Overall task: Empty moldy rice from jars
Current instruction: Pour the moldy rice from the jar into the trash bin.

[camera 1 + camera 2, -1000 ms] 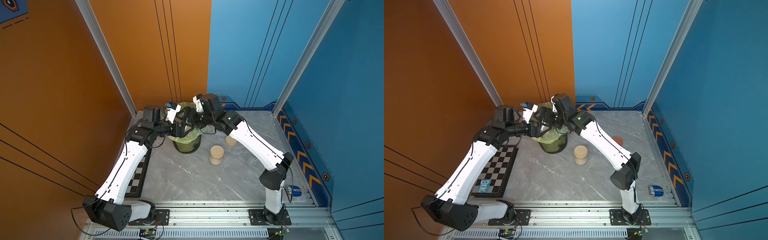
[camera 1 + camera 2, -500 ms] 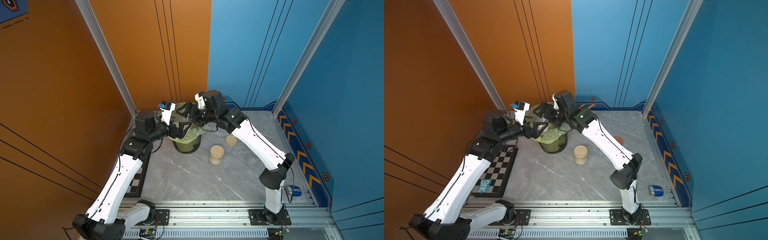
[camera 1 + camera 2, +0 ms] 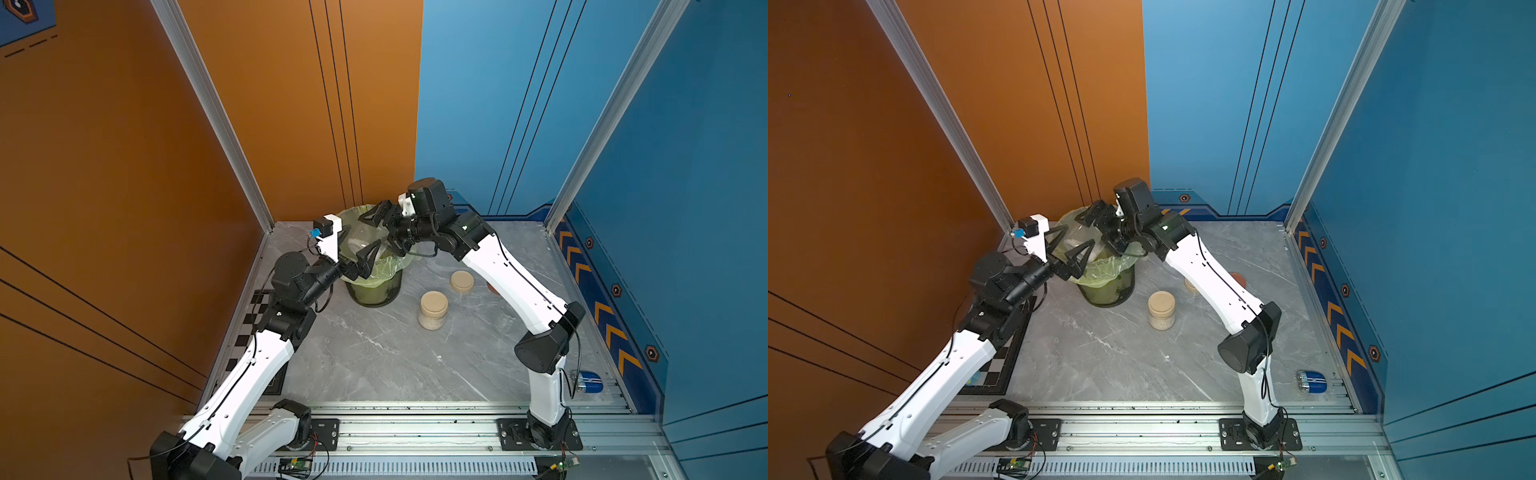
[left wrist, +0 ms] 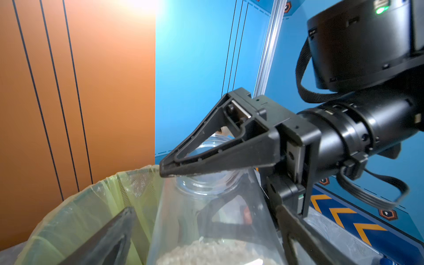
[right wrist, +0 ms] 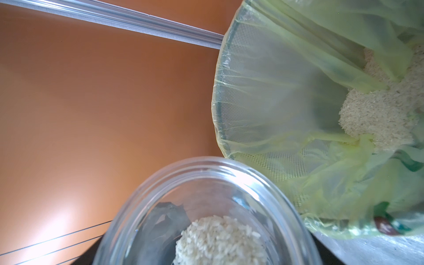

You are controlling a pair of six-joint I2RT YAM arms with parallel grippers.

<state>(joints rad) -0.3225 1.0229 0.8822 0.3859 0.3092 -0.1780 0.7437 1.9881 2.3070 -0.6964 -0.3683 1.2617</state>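
**While jar point(image 4: 206, 185) hangs over bin point(image 3: 374, 293)**

Right gripper point(image 4: 181, 192) pinches the open jar's neck. Some rice point(image 5: 218, 241) sits inside, more in the bag point(image 5: 275, 91). Left gripper point(image 3: 1079, 234) gapes wide, fingers flanking the jar body. Capped jar point(image 3: 433, 309) stands near. Right arm partly hides beige lid point(image 3: 1189, 286) in a top view, red lid point(image 3: 1239, 279) beside it.

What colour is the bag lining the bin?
Pale, see-through yellow-green. The bag shows best in the right wrist view.

Shines clear and glossy at the jar point(image 5: 160, 218); looks matt and grainy in the rice point(image 5: 218, 241); crinkles as thin translucent green plastic film at the bag point(image 5: 275, 91); runs smooth, marbled grey across the table point(image 3: 374, 365).
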